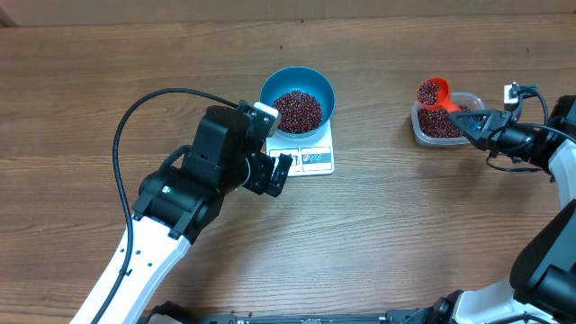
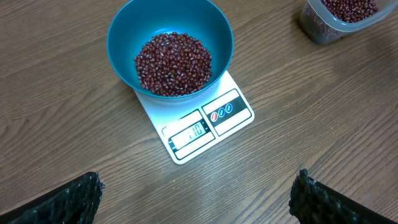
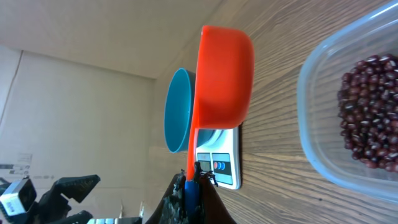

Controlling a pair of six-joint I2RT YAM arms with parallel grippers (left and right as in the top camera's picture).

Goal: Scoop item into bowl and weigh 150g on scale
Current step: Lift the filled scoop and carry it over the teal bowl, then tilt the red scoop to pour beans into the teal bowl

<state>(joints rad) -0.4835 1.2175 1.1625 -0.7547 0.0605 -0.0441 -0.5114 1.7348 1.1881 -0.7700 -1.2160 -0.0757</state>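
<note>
The blue bowl (image 1: pixel 270 90) stands on the white scale (image 1: pixel 315 160) with a heap of dark red beans (image 1: pixel 298 109) inside it. In the left wrist view the bowl (image 2: pixel 121 37), its beans (image 2: pixel 174 62) and the scale (image 2: pixel 208 124) lie ahead of my left gripper (image 2: pixel 199 202). That gripper is open and empty, hovering over bare table just in front of the scale. My right gripper (image 1: pixel 468 119) is shut on the handle of an orange scoop (image 1: pixel 434 93). The scoop holds some beans and sits over the left end of the clear tub. In the right wrist view the scoop (image 3: pixel 224 74) points toward the bowl (image 3: pixel 177 112).
A clear plastic tub (image 1: pixel 421 126) with more beans (image 1: pixel 441 124) sits at the right, also seen in the right wrist view as the tub (image 3: pixel 311 124). The left arm's black cable (image 1: pixel 135 112) loops over the table at the left.
</note>
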